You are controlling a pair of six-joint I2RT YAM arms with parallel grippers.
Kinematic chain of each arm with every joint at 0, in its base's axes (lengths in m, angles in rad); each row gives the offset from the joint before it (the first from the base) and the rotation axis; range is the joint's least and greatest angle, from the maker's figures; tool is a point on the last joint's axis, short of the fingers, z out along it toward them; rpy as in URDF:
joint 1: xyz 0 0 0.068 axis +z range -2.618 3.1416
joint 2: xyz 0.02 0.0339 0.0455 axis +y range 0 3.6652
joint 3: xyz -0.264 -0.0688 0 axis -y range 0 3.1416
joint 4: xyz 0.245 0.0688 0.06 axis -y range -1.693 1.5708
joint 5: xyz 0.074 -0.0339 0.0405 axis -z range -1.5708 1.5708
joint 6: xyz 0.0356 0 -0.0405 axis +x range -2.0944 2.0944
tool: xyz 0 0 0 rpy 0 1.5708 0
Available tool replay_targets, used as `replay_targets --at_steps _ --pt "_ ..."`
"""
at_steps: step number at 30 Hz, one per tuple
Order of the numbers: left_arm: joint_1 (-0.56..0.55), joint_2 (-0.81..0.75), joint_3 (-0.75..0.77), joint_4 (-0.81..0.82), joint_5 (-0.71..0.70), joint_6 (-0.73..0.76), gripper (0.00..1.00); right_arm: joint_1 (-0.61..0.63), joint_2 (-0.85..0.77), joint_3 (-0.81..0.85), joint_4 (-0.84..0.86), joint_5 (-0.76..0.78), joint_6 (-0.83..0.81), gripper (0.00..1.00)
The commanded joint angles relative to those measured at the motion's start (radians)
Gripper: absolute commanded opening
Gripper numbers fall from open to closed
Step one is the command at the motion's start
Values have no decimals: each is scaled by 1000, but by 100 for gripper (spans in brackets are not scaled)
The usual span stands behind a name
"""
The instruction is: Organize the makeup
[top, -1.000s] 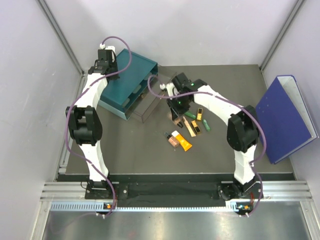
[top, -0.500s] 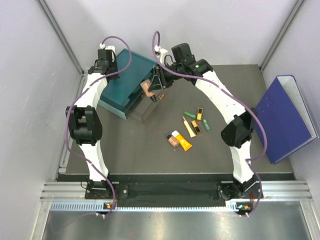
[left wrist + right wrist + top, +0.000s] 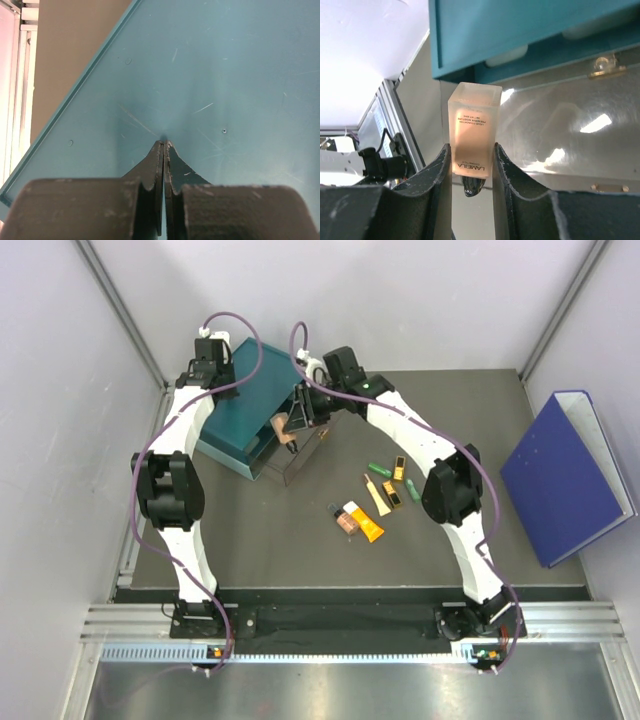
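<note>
— Which step are you on?
— Stowing. My right claw [image 3: 472,151] grips the peach bottle [image 3: 474,122] over the clear drawer [image 3: 560,130], upper centre of the overhead view. My left claw [image 3: 164,150], pinched together, rests on the teal box [image 3: 225,75].
— Next?
— Probably lower it and let go inside.

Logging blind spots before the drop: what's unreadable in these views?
Top view: drawer interior, partly screened by right gripper and bottle.
Right wrist view: bottle's dark lower end, hidden between fingers.
Left wrist view: only teal box; makeup out of frame.
Top view: labels on loose tubes, too small.
</note>
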Motion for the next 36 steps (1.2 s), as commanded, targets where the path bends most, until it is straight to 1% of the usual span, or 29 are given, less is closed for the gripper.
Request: replay_targets --at_steps 1,5,8,9,11,12,14,16,18,20,21,23,24,27,29,31,32,33,35,36 --pt "1 82 -30 -139 39 -9 1 22 -5 36 105 15 35 1" --pt "1 82 -26 -148 42 -12 2 26 9 42 106 19 46 3" --pt "1 82 -18 -151 38 -11 2 28 15 42 106 20 48 7" --pt "1 85 -17 -151 38 -11 2 29 14 44 103 31 46 20" --pt "1 91 -4 -159 36 -12 3 28 9 42 99 46 41 35" --pt "1 91 0 -165 38 -11 3 28 6 38 96 58 34 38" --pt "1 95 8 -168 36 -11 3 28 -3 33 96 71 28 41" --pt "1 101 8 -166 38 -14 4 28 -17 24 99 95 18 52" --pt "1 104 12 -166 42 -22 5 28 -26 15 103 115 3 60" --pt "1 111 16 -166 57 -29 5 28 -40 10 113 118 -5 65" --pt "1 114 16 -169 61 -31 6 26 -43 14 111 129 -11 72" --pt "1 118 17 -176 59 -26 6 25 -63 19 114 143 -20 76" --pt "1 118 14 -176 53 -26 7 25 -89 16 116 173 -28 79" --pt "1 116 16 -176 42 -22 7 9 -150 -5 111 238 -46 82" --pt "1 111 22 -177 42 -19 8 -9 -181 -34 74 264 -63 82" --pt "1 107 23 -174 44 -19 8 -18 -224 -100 30 317 -119 82" --pt "1 104 28 -174 47 -19 8 -26 -238 -129 -25 337 -144 82" --pt "1 105 31 -174 51 -19 8 -28 -261 -201 -48 377 -196 83" --pt "1 107 43 -182 56 -19 9 -31 -279 -274 -119 428 -241 83" --pt "1 108 46 -183 59 -16 9 -31 -290 -342 -134 465 -274 83"
